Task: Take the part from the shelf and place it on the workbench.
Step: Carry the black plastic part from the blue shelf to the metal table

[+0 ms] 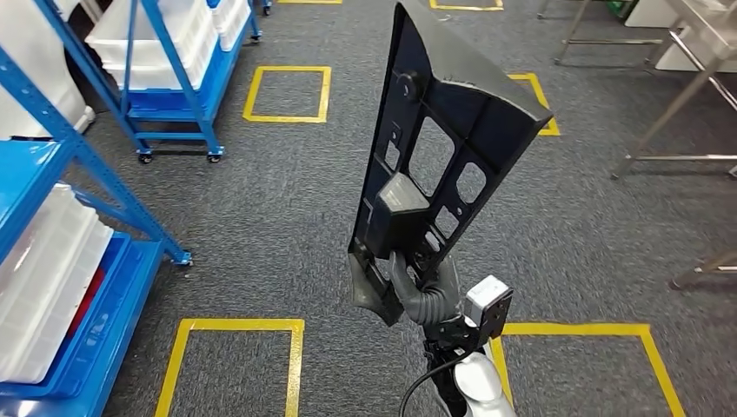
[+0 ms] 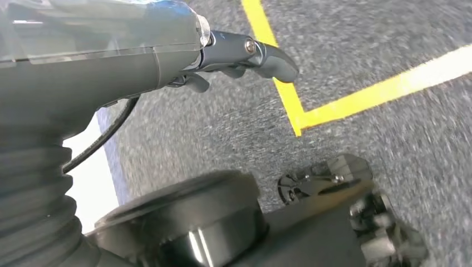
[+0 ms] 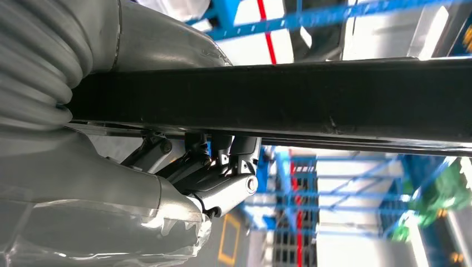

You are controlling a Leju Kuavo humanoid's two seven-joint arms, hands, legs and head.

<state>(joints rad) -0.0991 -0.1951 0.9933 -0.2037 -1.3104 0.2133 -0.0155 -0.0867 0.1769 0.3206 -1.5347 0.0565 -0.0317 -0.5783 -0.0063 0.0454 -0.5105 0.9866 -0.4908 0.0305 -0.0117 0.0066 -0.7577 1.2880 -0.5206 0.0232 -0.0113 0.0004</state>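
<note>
— Starting at the left, what do you see?
— Blue shelf racks (image 1: 52, 217) holding white bins (image 1: 43, 278), with yellow floor squares (image 1: 288, 93) on grey carpet (image 1: 261, 217).
— And the left hand?
— The left hand (image 2: 234, 58) hangs above the carpet, fingers curled in with nothing between them.
— Where is the part?
— The black part (image 1: 443, 148), a long panel with cut-out openings, stands upright mid-frame, above the floor and clear of the racks.
— Who holds it?
— The right hand (image 1: 426, 291) grips its lower end; the wrist view shows dark fingers (image 3: 222, 167) clamped under the panel's edge.
— Farther right?
— Metal table legs (image 1: 669, 113) stand on the carpet.
</note>
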